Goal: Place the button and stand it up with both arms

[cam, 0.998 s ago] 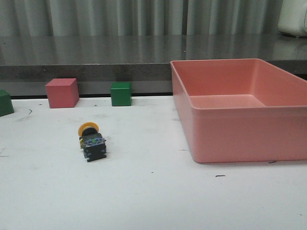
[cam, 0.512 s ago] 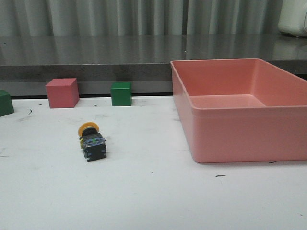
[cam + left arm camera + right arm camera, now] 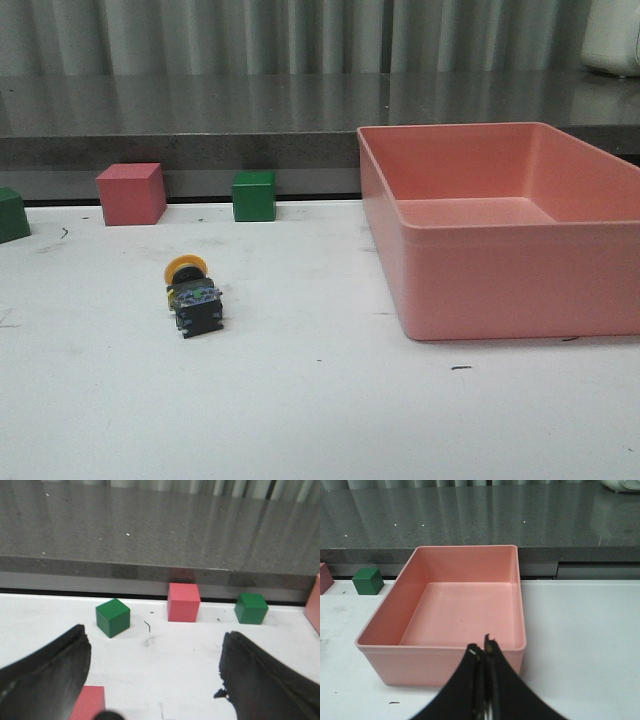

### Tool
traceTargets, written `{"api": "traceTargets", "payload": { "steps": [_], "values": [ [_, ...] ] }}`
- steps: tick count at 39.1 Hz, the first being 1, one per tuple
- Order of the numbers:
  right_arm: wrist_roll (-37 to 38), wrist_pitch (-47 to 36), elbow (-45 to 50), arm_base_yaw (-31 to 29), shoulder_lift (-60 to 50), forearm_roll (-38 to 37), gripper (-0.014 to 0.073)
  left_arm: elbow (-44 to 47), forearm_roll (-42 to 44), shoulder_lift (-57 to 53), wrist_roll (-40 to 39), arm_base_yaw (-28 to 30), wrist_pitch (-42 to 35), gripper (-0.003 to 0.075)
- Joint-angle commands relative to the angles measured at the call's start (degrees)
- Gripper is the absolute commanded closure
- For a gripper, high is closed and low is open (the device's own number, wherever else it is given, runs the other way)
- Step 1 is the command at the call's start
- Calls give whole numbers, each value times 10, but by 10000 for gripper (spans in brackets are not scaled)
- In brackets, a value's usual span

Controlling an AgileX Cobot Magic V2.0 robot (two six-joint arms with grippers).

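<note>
The button (image 3: pixel 192 296) lies on its side on the white table (image 3: pixel 330 420), left of centre in the front view, its yellow cap pointing to the back and its black body and bluish-grey base toward me. Neither arm shows in the front view. My left gripper (image 3: pixel 155 636) is open and empty, its dark fingers (image 3: pixel 55 672) spread wide over bare table; only a black edge of the button shows in that view, beside the right finger. My right gripper (image 3: pixel 482 647) is shut with nothing between its fingers, in front of the pink bin; the button is out of that view.
A large empty pink bin (image 3: pixel 480 300) stands at the right (image 3: pixel 395 655). A pink cube (image 3: pixel 131 194), a green cube (image 3: pixel 254 196) and a second green cube (image 3: pixel 10 215) sit along the back edge. Another red cube (image 3: pixel 89 702) lies beside my left finger.
</note>
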Motion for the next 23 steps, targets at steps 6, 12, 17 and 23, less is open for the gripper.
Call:
{"api": "traceTargets", "payload": {
  "steps": [6, 12, 17, 23],
  "values": [
    [-7, -49, -13, -2, 7, -8, 664, -127, -22, 146, -2, -82, 65, 209],
    [-7, -49, -13, -2, 7, -8, 664, -202, -47, 252, -2, -134, 132, 209],
    [-7, -49, -13, -2, 7, -8, 664, -258, -56, 338, -3, -173, 168, 209],
    [-7, -49, -13, -2, 7, -8, 664, -322, -111, 430, -7, -188, 216, 209]
  ]
}}
